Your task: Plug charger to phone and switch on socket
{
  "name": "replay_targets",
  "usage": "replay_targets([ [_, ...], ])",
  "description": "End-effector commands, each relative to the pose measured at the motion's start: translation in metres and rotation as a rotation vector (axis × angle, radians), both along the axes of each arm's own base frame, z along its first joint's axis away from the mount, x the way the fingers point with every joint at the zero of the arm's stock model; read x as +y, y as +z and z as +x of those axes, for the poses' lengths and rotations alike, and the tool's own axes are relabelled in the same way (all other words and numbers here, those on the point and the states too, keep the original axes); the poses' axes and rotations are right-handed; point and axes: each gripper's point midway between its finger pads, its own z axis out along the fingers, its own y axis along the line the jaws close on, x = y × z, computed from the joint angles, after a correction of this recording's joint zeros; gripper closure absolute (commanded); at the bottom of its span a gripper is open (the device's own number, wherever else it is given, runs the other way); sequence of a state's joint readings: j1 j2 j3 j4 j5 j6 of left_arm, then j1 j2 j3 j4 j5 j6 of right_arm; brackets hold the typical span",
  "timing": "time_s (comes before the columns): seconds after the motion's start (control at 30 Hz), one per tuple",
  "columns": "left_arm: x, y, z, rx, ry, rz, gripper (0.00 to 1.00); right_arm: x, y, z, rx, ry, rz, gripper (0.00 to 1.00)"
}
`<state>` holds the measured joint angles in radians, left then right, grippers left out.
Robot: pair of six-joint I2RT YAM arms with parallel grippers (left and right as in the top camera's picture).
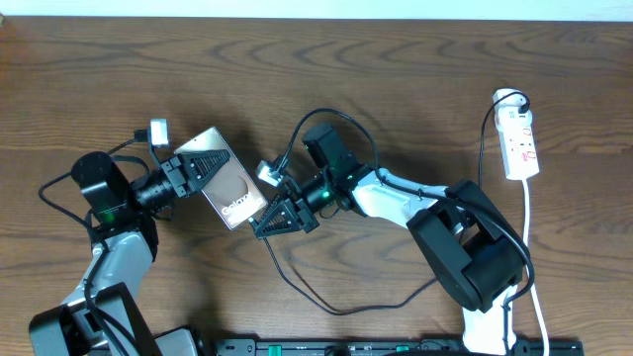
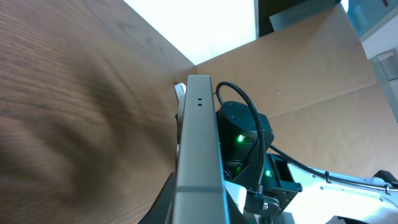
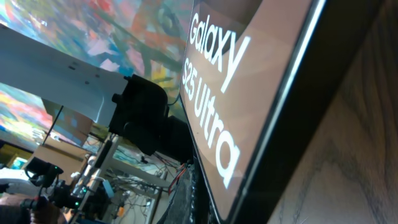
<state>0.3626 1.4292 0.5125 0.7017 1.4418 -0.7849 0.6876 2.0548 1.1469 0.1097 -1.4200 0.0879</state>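
Gripping the phone (image 1: 235, 198) by one end, the left hand (image 1: 210, 163) may let it pivot if the right hand (image 1: 265, 222), its grip hidden, pushes the charger (image 1: 297, 287) in off-line.

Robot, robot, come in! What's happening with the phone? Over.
Left pincer clamped on phone. Right pincer at phone's other end, grip unclear. Socket far right, black plug in it.

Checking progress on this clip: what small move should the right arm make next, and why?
Probably ease the right gripper toward the near end of the phone. The left gripper holds the phone, the charger cable runs up to the right gripper, and a black plug is visibly seated in the socket.
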Motion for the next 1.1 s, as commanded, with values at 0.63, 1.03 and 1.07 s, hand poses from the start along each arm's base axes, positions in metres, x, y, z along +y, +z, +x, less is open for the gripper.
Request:
replay_targets([
  [0.63, -0.011, 0.0055, -0.0147, -0.04, -0.103, -0.011, 0.93, -0.003, -0.0009, 0.0078, -0.003, -0.018, 0.002, 0.99],
  [1.03, -0.0111, 0.0049, -0.015, -0.026, -0.103, -0.018, 0.93, -0.0023, -0.0014, 0.0082, -0.003, -0.022, -0.003, 0.99],
  [1.07, -0.0111, 0.0048, -0.0149, -0.026, -0.103, -0.018, 0.93, -0.0022, -0.0016, 0.0084, 0.001, -0.023, -0.006, 0.99],
])
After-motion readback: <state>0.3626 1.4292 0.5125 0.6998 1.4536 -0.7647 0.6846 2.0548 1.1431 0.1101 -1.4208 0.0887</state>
